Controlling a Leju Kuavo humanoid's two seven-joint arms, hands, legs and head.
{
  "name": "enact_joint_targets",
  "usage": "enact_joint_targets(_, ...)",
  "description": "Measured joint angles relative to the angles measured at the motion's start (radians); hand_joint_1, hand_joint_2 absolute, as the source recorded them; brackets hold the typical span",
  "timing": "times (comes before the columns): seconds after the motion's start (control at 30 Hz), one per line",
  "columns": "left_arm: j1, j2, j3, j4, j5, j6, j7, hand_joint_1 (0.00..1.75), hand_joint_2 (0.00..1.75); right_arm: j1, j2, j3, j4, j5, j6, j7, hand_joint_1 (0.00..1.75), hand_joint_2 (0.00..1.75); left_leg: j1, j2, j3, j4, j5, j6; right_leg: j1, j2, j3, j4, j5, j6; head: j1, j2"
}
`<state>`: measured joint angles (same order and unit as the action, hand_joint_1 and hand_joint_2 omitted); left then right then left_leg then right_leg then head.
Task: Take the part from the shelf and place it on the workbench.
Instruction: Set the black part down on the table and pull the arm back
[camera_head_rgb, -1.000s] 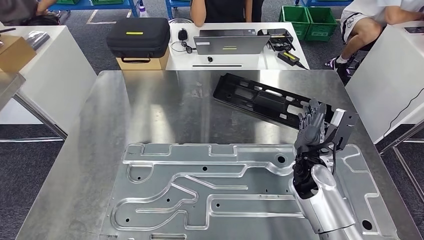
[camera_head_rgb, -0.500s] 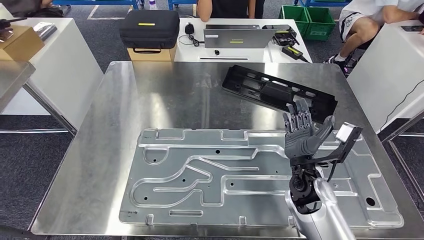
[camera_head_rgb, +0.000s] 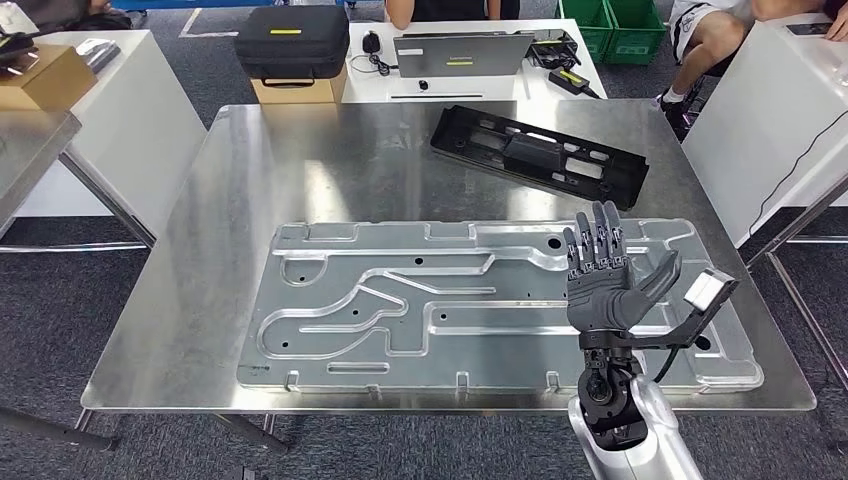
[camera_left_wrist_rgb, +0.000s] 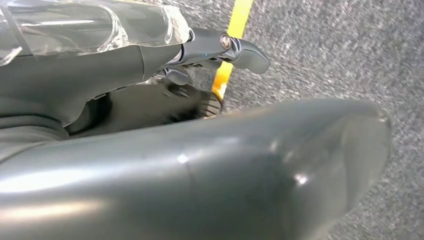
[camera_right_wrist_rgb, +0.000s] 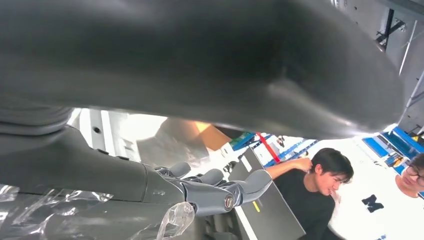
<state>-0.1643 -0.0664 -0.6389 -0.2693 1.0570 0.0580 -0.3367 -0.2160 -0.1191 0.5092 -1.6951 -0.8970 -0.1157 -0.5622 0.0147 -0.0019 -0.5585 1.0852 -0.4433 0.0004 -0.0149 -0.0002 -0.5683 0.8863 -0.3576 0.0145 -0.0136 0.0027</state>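
The right hand (camera_head_rgb: 605, 280), fingers spread and empty, has drawn back toward the lower right as the camera backed off. The long black plastic frame part (camera_head_rgb: 539, 156) lies on the shiny metal workbench (camera_head_rgb: 200, 270), upper centre-right, long axis slanting down rightward.

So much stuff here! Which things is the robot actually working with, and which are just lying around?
Part of the job:
- black part
- workbench
- right hand, holding nothing

Lying about:
- metal plate
- black case
- laptop
- green crates
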Motion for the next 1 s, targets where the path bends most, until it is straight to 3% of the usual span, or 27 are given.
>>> enact_joint_targets(0.07,-0.005,0.0,0.0,0.0,-0.002,0.001,0.001,0.0,0.0,0.003,0.001,-0.001,-0.011,0.003,0.001,-0.001,0.0,0.0,-0.004,-0.002,0.105,-0.16,-0.001,0.011,0.002,0.0,-0.015,0.001,0.019,0.011,0.0,0.0)
enact_joint_targets(0.1,-0.007,0.0,0.0,0.0,-0.003,0.001,0.002,0.0,0.0,0.004,0.001,-0.002,-0.016,0.007,0.0,-0.001,0.0,0.0,-0.007,-0.003,0.129,-0.202,-0.008,0.017,0.002,0.0,-0.019,0.001,0.027,0.016,0.0,0.0)
enact_joint_targets(0.17,-0.007,0.0,-0.001,0.0,-0.004,0.001,0.006,0.0,0.0,0.006,0.001,-0.004,-0.022,0.015,0.0,-0.001,0.0,0.0,-0.009,-0.003,0.123,-0.215,-0.002,0.03,0.001,0.0,-0.027,0.0,0.042,0.028,0.0,0.0)
enact_joint_targets(0.2,-0.006,0.0,-0.001,0.0,-0.004,0.0,0.009,0.0,0.0,0.008,0.001,-0.004,-0.023,0.018,-0.001,-0.001,0.0,0.0,-0.009,-0.002,0.114,-0.214,0.007,0.038,-0.001,0.001,-0.036,0.012,0.028,0.033,0.0,0.0)
enact_joint_targets(0.23,-0.006,0.0,-0.001,0.0,-0.004,0.0,0.011,0.0,0.0,0.01,0.001,-0.005,-0.025,0.019,-0.002,-0.001,0.0,0.0,-0.007,0.0,0.103,-0.214,0.018,0.047,-0.002,0.001,-0.05,0.042,-0.005,0.036,0.0,0.0)
enact_joint_targets(0.27,-0.006,0.0,-0.001,0.0,-0.004,0.0,0.012,0.0,0.0,0.012,0.001,-0.006,-0.026,0.02,-0.002,-0.001,0.0,0.0,-0.006,0.002,0.091,-0.214,0.03,0.054,-0.004,0.001,-0.069,0.095,-0.055,0.038,0.001,0.0)
enact_joint_targets(0.33,-0.006,0.0,-0.002,0.0,-0.004,-0.002,0.013,0.0,0.0,0.013,0.001,-0.006,-0.027,0.021,-0.003,0.0,0.0,0.0,-0.009,0.004,0.064,-0.212,0.052,0.06,-0.005,0.001,-0.112,0.249,-0.162,0.042,0.001,0.0)
enact_joint_targets(0.37,-0.006,0.0,-0.002,0.0,-0.004,-0.003,0.013,0.0,0.0,0.015,0.001,-0.006,-0.027,0.021,-0.003,0.0,0.0,0.0,-0.01,0.005,0.05,-0.21,0.063,0.061,-0.004,0.001,-0.123,0.315,-0.187,0.044,0.001,0.0)
enact_joint_targets(0.4,-0.006,0.0,-0.002,0.0,-0.004,-0.003,0.013,0.0,0.0,0.016,0.001,-0.006,-0.027,0.021,-0.003,0.0,0.0,0.0,-0.01,0.006,0.034,-0.207,0.073,0.06,-0.005,0.001,-0.12,0.351,-0.186,0.045,0.001,0.0)
enact_joint_targets(0.43,-0.006,0.0,-0.002,0.0,-0.004,-0.003,0.014,0.0,0.0,0.017,0.001,-0.006,-0.027,0.021,-0.003,0.0,0.0,0.0,-0.01,0.007,0.018,-0.203,0.082,0.058,-0.005,0.001,-0.099,0.349,-0.166,0.045,0.001,0.0)
enact_joint_targets(0.5,-0.007,0.0,-0.002,0.0,-0.004,-0.004,0.014,0.0,0.0,0.017,0.001,-0.006,-0.027,0.021,-0.003,0.0,0.0,0.0,-0.009,0.007,-0.01,-0.193,0.1,0.052,-0.005,0.001,-0.004,0.238,-0.118,0.043,0.001,0.0)
enact_joint_targets(0.57,-0.008,0.0,-0.002,0.0,-0.004,-0.004,0.015,0.0,0.0,0.015,0.001,-0.006,-0.029,0.021,-0.002,0.001,0.0,0.0,-0.011,0.007,-0.029,-0.189,0.118,0.041,-0.001,0.002,0.107,0.076,-0.116,0.037,0.001,0.0)
enact_joint_targets(0.6,-0.008,0.0,-0.003,0.0,-0.004,-0.004,0.015,0.0,0.0,0.014,0.002,-0.006,-0.031,0.021,-0.002,0.002,0.0,0.0,-0.012,0.008,-0.034,-0.191,0.13,0.035,0.002,0.002,0.138,0.024,-0.121,0.033,0.001,0.0)
enact_joint_targets(0.63,-0.008,0.001,-0.003,0.0,-0.004,-0.005,0.015,0.0,0.0,0.014,0.002,-0.006,-0.032,0.021,-0.002,0.003,0.0,0.0,-0.012,0.008,-0.039,-0.195,0.142,0.03,0.006,0.003,0.147,-0.002,-0.122,0.028,0.001,0.0)
enact_joint_targets(0.7,-0.007,0.001,-0.003,0.0,-0.004,-0.005,0.017,0.0,0.0,0.015,0.002,-0.006,-0.032,0.021,-0.002,0.004,0.0,0.0,-0.011,0.008,-0.05,-0.198,0.149,0.02,0.004,0.002,0.131,-0.007,-0.105,0.014,0.001,0.0)
enact_joint_targets(0.73,-0.005,0.001,-0.003,0.0,-0.004,-0.005,0.018,0.0,0.0,0.016,0.002,-0.006,-0.032,0.02,-0.002,0.005,0.0,0.0,-0.009,0.008,-0.062,-0.177,0.123,0.014,0.002,0.0,0.12,-0.01,-0.094,0.006,0.001,0.0)
enact_joint_targets(0.77,-0.003,0.001,-0.004,0.0,-0.004,-0.005,0.018,0.0,0.0,0.016,0.002,-0.006,-0.032,0.02,-0.002,0.006,0.0,0.0,-0.008,0.008,-0.081,-0.131,0.078,0.008,-0.001,-0.002,0.108,-0.012,-0.082,-0.002,0.0,0.0)
enact_joint_targets(0.83,-0.002,0.001,-0.004,0.0,-0.004,-0.006,0.019,0.0,0.0,0.017,0.002,-0.006,-0.032,0.02,-0.001,0.006,0.0,0.0,-0.005,0.007,-0.125,0.019,-0.031,-0.002,0.0,-0.003,0.081,-0.01,-0.06,-0.011,0.0,0.0)
enact_joint_targets(0.87,-0.001,0.001,-0.005,0.0,-0.004,-0.007,0.019,0.0,0.0,0.018,0.002,-0.006,-0.032,0.019,0.0,0.007,0.0,0.0,-0.005,0.007,-0.14,0.092,-0.062,-0.005,0.001,-0.003,0.067,-0.009,-0.05,-0.012,0.0,0.0)
enact_joint_targets(0.9,-0.001,0.001,-0.005,0.0,-0.004,-0.008,0.02,0.0,0.0,0.02,0.002,-0.006,-0.032,0.018,0.002,0.007,0.0,0.0,-0.005,0.007,-0.142,0.136,-0.069,-0.006,0.002,-0.003,0.054,-0.007,-0.041,-0.012,0.0,0.0)
enact_joint_targets(0.93,-0.001,0.001,-0.006,0.0,-0.004,-0.009,0.02,0.0,0.0,0.021,0.002,-0.006,-0.032,0.016,0.003,0.008,0.0,0.0,-0.005,0.007,-0.125,0.141,-0.054,-0.006,0.002,-0.003,0.042,-0.005,-0.032,-0.011,0.0,0.0)
enact_joint_targets(1.0,-0.002,0.001,-0.006,0.0,-0.004,-0.012,0.021,0.0,0.0,0.023,0.002,-0.006,-0.032,0.012,0.007,0.008,0.0,0.0,-0.005,0.007,-0.035,0.035,-0.002,-0.001,0.002,-0.002,0.021,-0.001,-0.016,-0.006,0.0,0.0)
